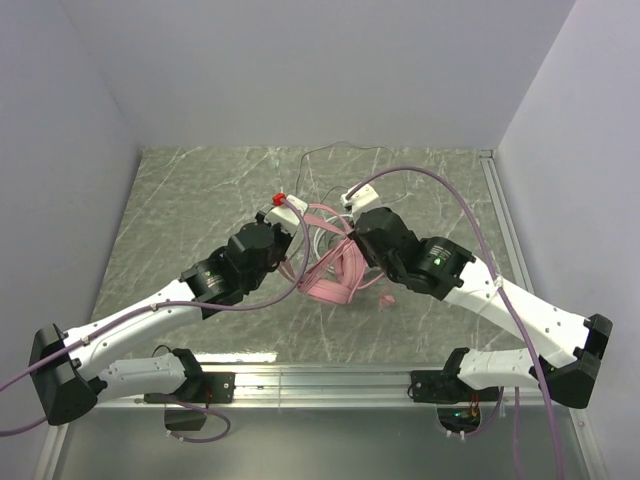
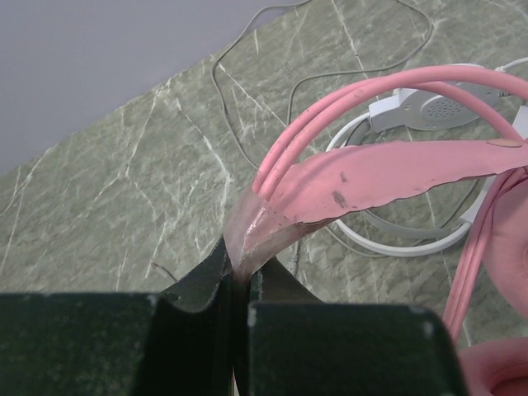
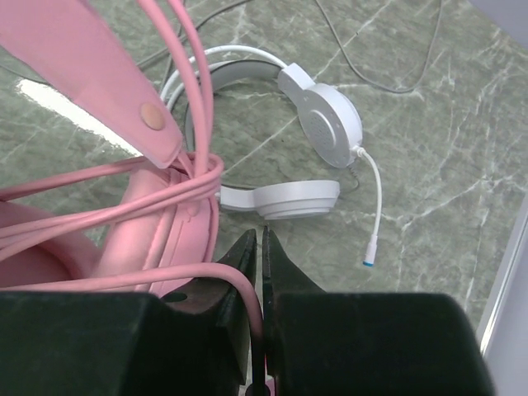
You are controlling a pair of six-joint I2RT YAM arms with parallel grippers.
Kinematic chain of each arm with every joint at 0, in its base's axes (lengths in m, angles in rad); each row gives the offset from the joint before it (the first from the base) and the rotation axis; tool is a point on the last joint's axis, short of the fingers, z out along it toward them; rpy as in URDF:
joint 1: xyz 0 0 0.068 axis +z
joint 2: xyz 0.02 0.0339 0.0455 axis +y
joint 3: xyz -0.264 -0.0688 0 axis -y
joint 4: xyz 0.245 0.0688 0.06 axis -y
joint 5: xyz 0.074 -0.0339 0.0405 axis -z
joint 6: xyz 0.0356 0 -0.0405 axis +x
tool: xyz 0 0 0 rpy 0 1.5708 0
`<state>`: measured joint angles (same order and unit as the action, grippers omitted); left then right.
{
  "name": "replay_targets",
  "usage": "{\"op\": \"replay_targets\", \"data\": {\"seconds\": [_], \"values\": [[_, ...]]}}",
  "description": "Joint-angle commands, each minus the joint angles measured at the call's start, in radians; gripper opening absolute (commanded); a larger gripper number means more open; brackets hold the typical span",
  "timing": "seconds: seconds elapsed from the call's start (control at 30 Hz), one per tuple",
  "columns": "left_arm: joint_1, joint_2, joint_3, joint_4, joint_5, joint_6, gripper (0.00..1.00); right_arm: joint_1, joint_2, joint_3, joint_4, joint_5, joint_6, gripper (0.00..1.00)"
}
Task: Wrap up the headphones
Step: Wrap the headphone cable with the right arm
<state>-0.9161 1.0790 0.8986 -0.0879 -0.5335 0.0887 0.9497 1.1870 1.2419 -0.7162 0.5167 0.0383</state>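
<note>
The pink headphones [image 1: 340,268] hang between both arms at the table's middle, with pink cable looped round the band. My left gripper [image 2: 239,264] is shut on the end of the pink headband [image 2: 396,169]; in the top view the left gripper [image 1: 292,243] is at the headset's left. My right gripper [image 3: 259,247] is shut on the thin pink cable [image 3: 231,285]; in the top view the right gripper [image 1: 358,238] is at the headset's right. The white headphones [image 3: 318,124] lie flat on the table behind, and they also show in the left wrist view [image 2: 429,107].
The white headset's thin pale cable [image 1: 340,150] trails toward the back wall. Its white mic boom [image 3: 375,214] lies by its earcup. A pink cable end [image 1: 385,298] lies on the marble table [image 1: 180,220] in front.
</note>
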Motion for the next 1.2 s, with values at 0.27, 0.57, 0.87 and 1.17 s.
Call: {"op": "replay_targets", "data": {"seconds": [0.27,0.57,0.87,1.17], "values": [[-0.012,-0.114,0.013,-0.151,0.096,0.025,0.00,-0.129,-0.024,0.021,0.095,0.148,0.006,0.14],[-0.013,-0.189,0.023,-0.207,0.250,0.031,0.00,-0.192,-0.013,-0.009,0.135,0.089,0.005,0.13],[-0.013,-0.208,0.060,-0.277,0.300,0.000,0.00,-0.216,0.020,-0.036,0.178,0.045,0.015,0.19],[-0.013,-0.228,0.072,-0.323,0.265,-0.029,0.00,-0.249,0.036,-0.048,0.198,0.000,0.029,0.06]]}}
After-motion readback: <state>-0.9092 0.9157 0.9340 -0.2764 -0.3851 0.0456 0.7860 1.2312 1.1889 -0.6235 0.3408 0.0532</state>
